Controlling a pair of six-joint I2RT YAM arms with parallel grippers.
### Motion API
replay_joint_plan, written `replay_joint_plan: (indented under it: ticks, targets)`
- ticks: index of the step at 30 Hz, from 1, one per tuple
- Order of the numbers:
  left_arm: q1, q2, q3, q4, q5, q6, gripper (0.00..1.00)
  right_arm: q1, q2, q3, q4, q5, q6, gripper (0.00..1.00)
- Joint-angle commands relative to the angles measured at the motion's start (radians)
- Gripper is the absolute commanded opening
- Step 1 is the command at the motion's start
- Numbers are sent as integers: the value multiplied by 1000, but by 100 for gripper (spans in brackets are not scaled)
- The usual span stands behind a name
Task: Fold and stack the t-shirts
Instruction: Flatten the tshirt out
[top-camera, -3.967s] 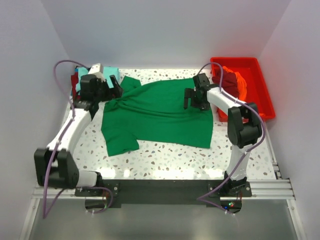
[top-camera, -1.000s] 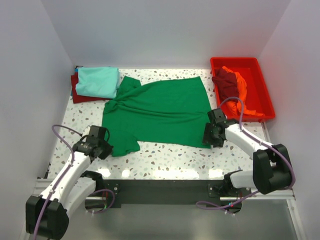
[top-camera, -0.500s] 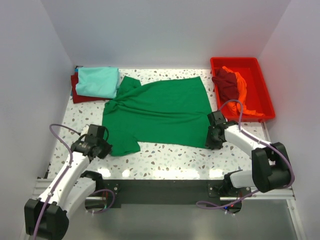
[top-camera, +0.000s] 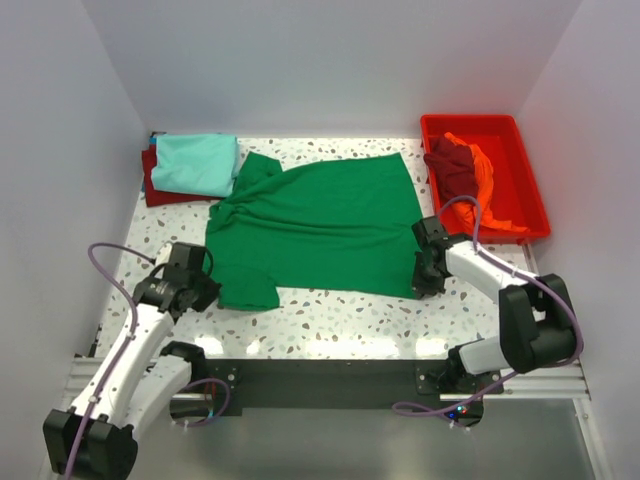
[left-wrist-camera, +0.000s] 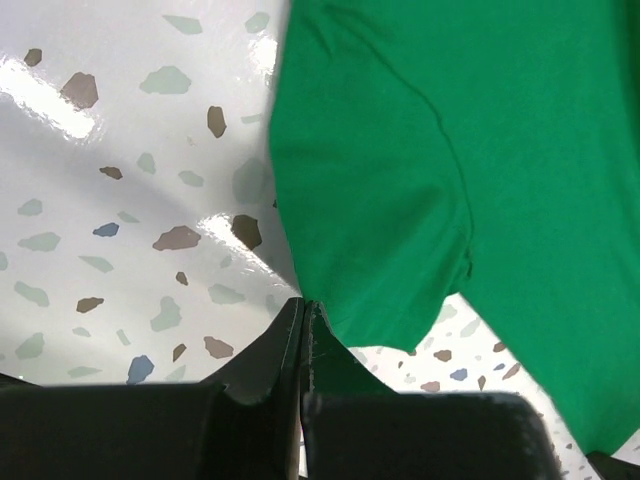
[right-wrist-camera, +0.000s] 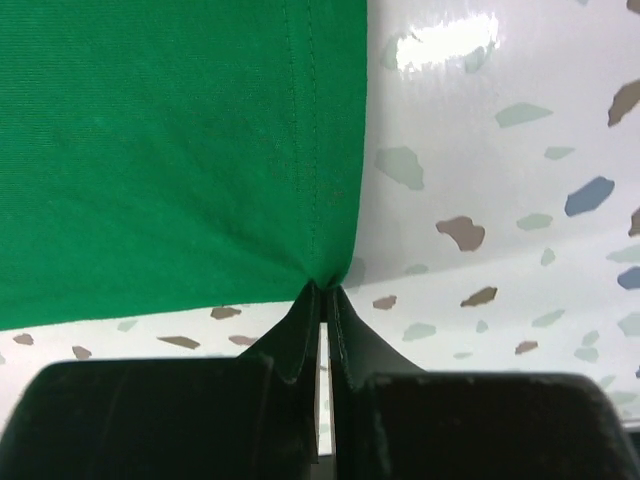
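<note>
right pincer (right-wrist-camera: 322, 292) closed tight, its black fingers (right-wrist-camera: 288, 340) nipping the bottom corner of the green t-shirt (right-wrist-camera: 170, 150) right at the stitched hem, cloth flat across upper left, speckled white table (right-wrist-camera: 500, 170) showing right and below.

Bright, even overhead light. White glare streaks the glossy desk (right-wrist-camera: 445, 40) in both wrist views; a soft grey shadow edges the green shirt (left-wrist-camera: 420, 150).

- Bright green cloth t-shirt (top-camera: 320, 225): plain, uniform green.
- Light teal folded cloth t-shirt (top-camera: 195, 163): plain.
- Dark red folded cloth t-shirt (top-camera: 152, 190): plain.
- Red rectangular plastic tray (top-camera: 500, 130): solid red.
- Crumpled dark red cloth shirt (top-camera: 450, 165) and crumpled orange cloth shirt (top-camera: 490, 180): plain.
- White terrazzo table top (top-camera: 340, 315): grey, brown and blue flecks.
</note>
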Motion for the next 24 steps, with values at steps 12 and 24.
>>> replay_joint_plan:
  ticks: [12, 24]
  targets:
    - [-4, -140, 80, -208, 13, -35, 0, 9, -75, 113, -325, -23, 28, 0]
    - [-4, -194, 206, -350, 7, -39, 0, 101, -124, 113, -439, 4, 76, 0]
